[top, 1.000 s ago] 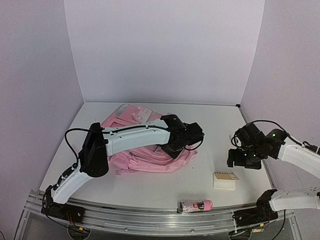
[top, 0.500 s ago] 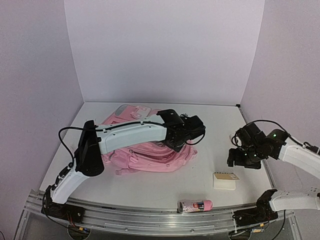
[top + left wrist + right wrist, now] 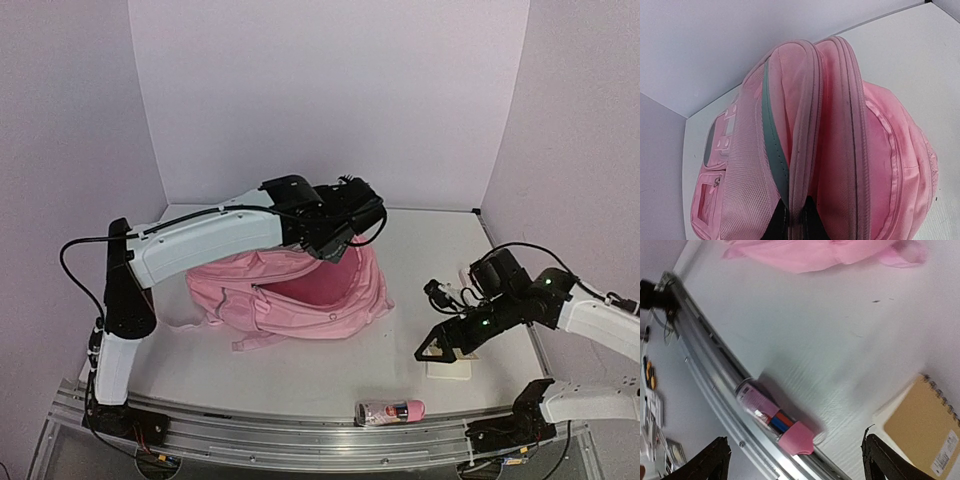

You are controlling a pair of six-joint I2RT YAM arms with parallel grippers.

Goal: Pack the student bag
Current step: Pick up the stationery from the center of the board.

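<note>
The student bag [image 3: 300, 300] is a large pink backpack lying mid-table, its opening pulled up into a mouth. My left gripper [image 3: 338, 235] hangs above it, shut on the bag's zippered rim; in the left wrist view the bag [image 3: 880, 150] fills the frame and the fingertips [image 3: 771, 227] pinch that rim at the bottom edge. My right gripper [image 3: 440, 345] hovers open just above a spiral notebook [image 3: 450, 368]. Seen from the right wrist, the right gripper [image 3: 796, 461] stands wide with nothing between its fingers, a pink cylindrical pencil case [image 3: 772, 417] and the notebook [image 3: 925, 427] in view.
The pencil case [image 3: 390, 410] lies against the metal rail [image 3: 300, 435] at the table's near edge. Lilac walls close in the back and both sides. The bag's edge [image 3: 825, 252] shows at the top of the right wrist view.
My left gripper shut on the bag's rim and rose, lifting the opening. The right arm swung down and left, over the notebook, its jaws narrowing slightly.
</note>
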